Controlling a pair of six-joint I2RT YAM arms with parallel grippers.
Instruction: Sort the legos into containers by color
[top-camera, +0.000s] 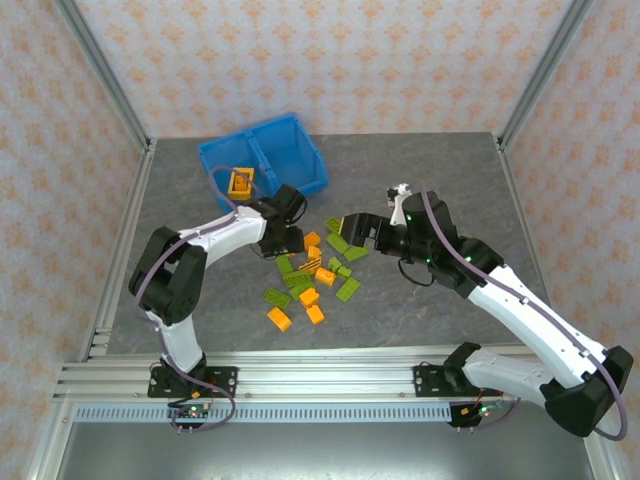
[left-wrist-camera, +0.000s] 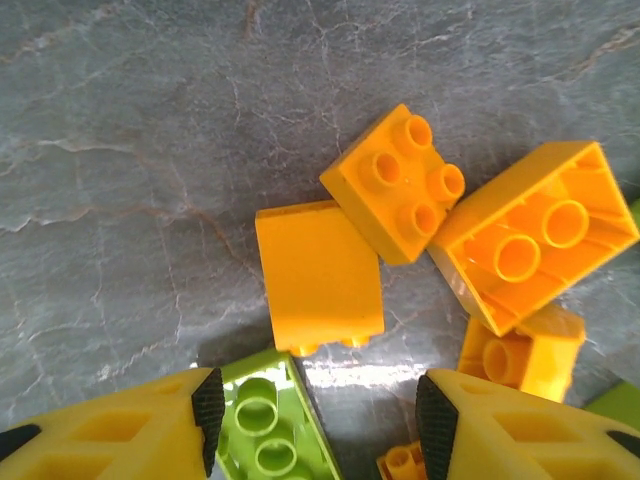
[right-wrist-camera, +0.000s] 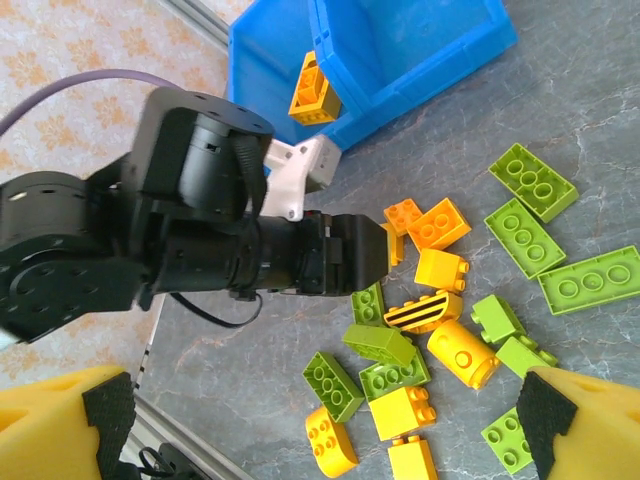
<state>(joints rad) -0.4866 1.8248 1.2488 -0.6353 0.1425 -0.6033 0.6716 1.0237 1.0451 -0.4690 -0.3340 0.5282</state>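
Top view first: left gripper (top-camera: 296, 246) is down at the left edge of the legos (top-camera: 315, 275) scattered mid-table; can't judge its gap from up here; right gripper (top-camera: 342, 228) hangs over the far right of the pile; the blue bin (top-camera: 285, 150) sits far left with an orange frame (top-camera: 240, 182) in its left compartment.

Left wrist cam: fingers partway apart, gripping nothing; a lime brick (left-wrist-camera: 265, 430) lies between them, right beside one black pad (left-wrist-camera: 208, 420), cut off by the frame edge; glossy orange bricks beyond, one studs-up (left-wrist-camera: 395, 180), one hollow side up (left-wrist-camera: 535, 235); grey marbled table (left-wrist-camera: 120, 150).

Right wrist cam: jaws wide and empty above the pile; the left arm's black wrist (right-wrist-camera: 190, 230) hides some bricks; there's a black-and-yellow striped piece (right-wrist-camera: 420, 312).
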